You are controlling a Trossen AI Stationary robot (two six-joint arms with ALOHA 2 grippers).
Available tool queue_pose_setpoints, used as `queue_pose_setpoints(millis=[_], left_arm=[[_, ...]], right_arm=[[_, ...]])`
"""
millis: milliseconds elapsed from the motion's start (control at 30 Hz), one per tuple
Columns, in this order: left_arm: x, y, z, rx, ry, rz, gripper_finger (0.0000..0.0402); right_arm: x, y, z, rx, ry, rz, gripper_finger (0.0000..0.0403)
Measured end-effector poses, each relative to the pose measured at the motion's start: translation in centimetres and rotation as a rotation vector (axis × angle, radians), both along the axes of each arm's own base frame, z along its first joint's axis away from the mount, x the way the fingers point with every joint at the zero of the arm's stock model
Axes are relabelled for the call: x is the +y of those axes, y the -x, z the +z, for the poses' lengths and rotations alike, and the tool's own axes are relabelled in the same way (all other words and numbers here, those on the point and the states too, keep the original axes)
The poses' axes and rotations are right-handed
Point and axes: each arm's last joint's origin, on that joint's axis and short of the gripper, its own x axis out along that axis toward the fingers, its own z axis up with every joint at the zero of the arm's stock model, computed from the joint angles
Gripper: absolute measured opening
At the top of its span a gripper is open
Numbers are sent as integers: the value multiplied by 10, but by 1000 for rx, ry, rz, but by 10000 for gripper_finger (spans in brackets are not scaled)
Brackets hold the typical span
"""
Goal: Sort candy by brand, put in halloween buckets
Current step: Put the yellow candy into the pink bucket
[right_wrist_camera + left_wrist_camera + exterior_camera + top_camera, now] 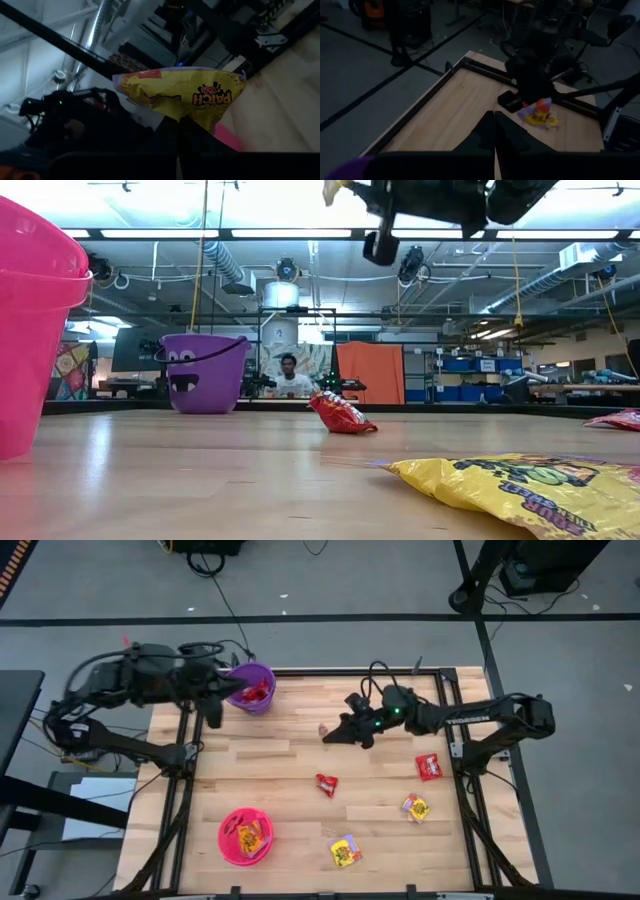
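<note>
My right gripper (331,733) hovers high over the table's middle, shut on a yellow candy packet (181,93), which also shows in the low view (332,190). My left gripper (213,712) is shut and empty beside the purple bucket (250,688), which stands at the far left and holds red packets. The pink bucket (245,836) stands near the front left with yellow packets inside. Lying flat on the table are two red packets (327,784) (429,767) and two yellow ones (415,807) (346,851). My right gripper pinches the yellow packet between its two fingers at one long edge (186,116). The fingers come roughly level from the table's right side. The packet is lifted clear of the table and sticks out past the fingertips (540,113).
Bare wood lies between the two buckets and around the loose packets. A dark metal frame (452,755) runs along the table's edges. In the low view a person (290,377) sits far behind the table.
</note>
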Motion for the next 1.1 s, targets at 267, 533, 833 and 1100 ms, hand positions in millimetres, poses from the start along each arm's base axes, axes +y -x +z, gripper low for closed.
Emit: queue_pose_setpoints(millis=[267,533,833,1100], left_arm=[[-6,50,0,-4,45,17,6],[-8,73,-3,10,42,29,6],[-8,75,-5,36,51,36,6],[-7,72,-5,15,106,73,6]], right_arm=[[43,-54,2,41,-38,54,7],[79,-135,-5,210,-22,133,7],[98,-181,11,330,112,184,7],[120,-199,8,333,215,253,7]])
